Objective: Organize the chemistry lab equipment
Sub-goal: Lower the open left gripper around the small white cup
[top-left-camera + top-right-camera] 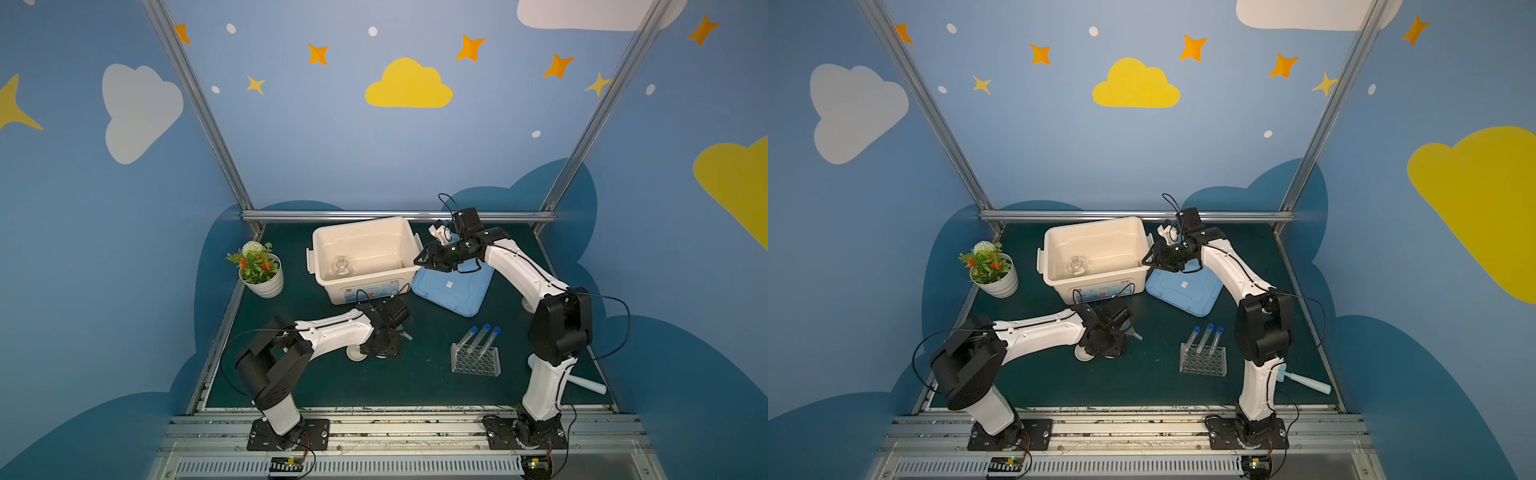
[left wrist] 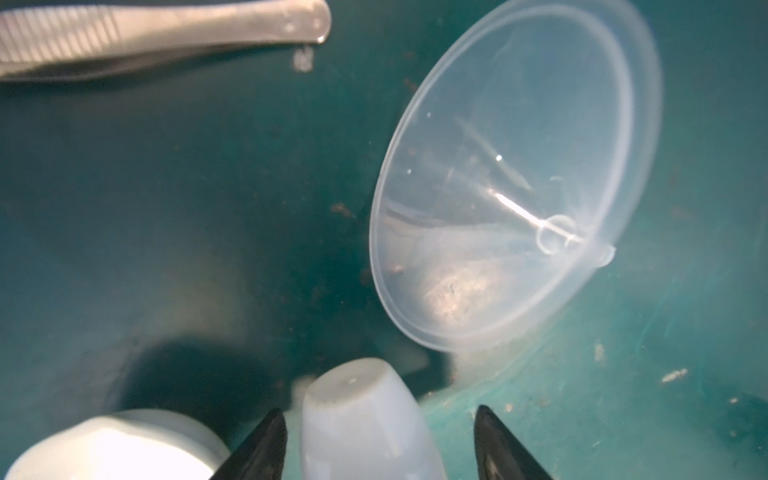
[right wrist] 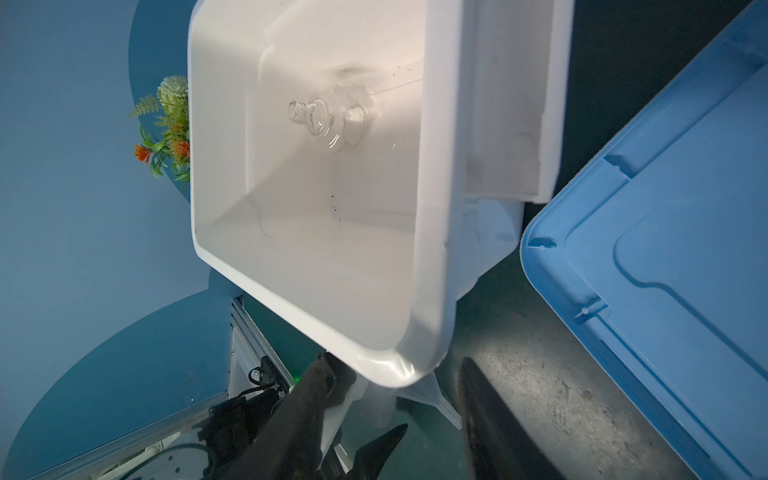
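Straddles the white pestle with left end effector spread, probably to bin it; poises right end effector spread, empty, at the white bin's right rim, mid-frame

Count: 3 test tubes in 1 rack; 1 flask inside the bin; 1 lid beside the bin; 1 funnel, 1 tweezers, 1 bowl, 1 pestle, 1 plant, 1 scoop.

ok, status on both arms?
Left gripper open, straddling pestle. Right gripper open at bin corner, empty. Flask in bin. Bowl beside one finger; funnel, tweezers near.
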You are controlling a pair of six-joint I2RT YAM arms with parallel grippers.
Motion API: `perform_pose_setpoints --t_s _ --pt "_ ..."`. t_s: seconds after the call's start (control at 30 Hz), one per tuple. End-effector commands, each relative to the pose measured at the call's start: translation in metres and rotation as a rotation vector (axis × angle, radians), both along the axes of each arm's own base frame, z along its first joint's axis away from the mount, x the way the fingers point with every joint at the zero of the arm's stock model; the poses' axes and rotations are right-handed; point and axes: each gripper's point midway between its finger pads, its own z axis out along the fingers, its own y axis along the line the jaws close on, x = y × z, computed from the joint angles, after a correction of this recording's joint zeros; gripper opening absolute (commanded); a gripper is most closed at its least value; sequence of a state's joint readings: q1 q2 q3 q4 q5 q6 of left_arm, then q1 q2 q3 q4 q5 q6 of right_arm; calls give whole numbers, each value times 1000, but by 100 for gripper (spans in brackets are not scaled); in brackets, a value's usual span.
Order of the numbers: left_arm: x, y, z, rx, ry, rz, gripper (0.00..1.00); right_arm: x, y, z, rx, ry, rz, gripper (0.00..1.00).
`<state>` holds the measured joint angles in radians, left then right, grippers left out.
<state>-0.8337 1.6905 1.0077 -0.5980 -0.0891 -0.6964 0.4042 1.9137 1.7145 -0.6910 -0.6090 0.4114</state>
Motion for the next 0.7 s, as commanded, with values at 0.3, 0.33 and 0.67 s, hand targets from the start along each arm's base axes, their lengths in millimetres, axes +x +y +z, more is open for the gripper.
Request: perform_pose_setpoints --t_s 0.3,0.33,0.67 --pt "-3 3 -2 21 11 -10 53 -3 -4 19 28 -40 5 52" --pt "-4 3 -2 21 13 -9 51 -2 -5 19 27 -39 4 52" --pt "-4 3 -2 21 14 -17 52 -2 -5 18 29 -36 3 52"
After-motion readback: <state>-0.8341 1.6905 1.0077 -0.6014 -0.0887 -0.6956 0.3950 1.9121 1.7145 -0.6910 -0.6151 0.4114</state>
